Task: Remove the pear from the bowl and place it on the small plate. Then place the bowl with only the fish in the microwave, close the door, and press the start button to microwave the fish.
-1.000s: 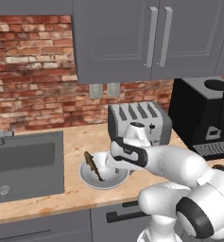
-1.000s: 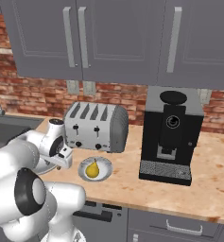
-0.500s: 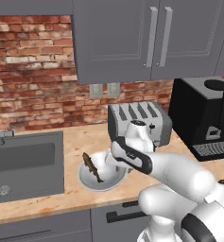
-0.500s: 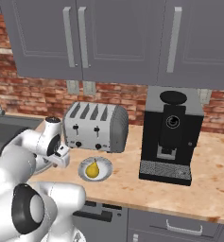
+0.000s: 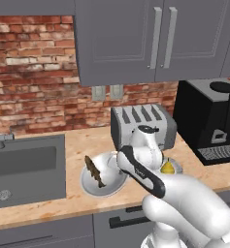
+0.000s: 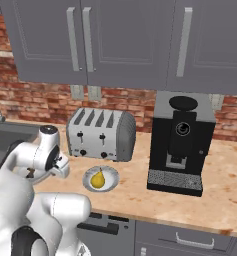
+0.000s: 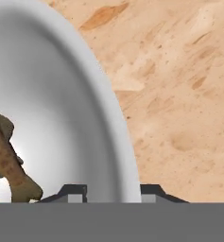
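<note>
The gripper (image 7: 108,191) sits low over the wooden counter (image 7: 179,94), right at the edge of the bowl (image 7: 61,118). Its two dark finger tips (image 7: 75,191) stand one on each side of the bowl's white rim — one inside the bowl, one outside on the counter side. The rim runs right between them, but the spot where tips and rim would meet is cut off, so I cannot tell if they are pinching it. The brown fish (image 7: 7,156) lies inside the bowl, just to the inner side of the gripper, with its end very near the inside tip. From the left base view, the fish (image 5: 94,172) lies in the bowl (image 5: 99,186) on the side away from the arm, toward the sink (image 5: 24,169). The yellow pear (image 6: 97,178) stands on the small plate (image 6: 111,175), on the other side of the gripper from the bowl — a little apart from it, in front of the toaster (image 6: 101,134). The black coffee machine (image 6: 182,142) stands further off, past the plate.
</note>
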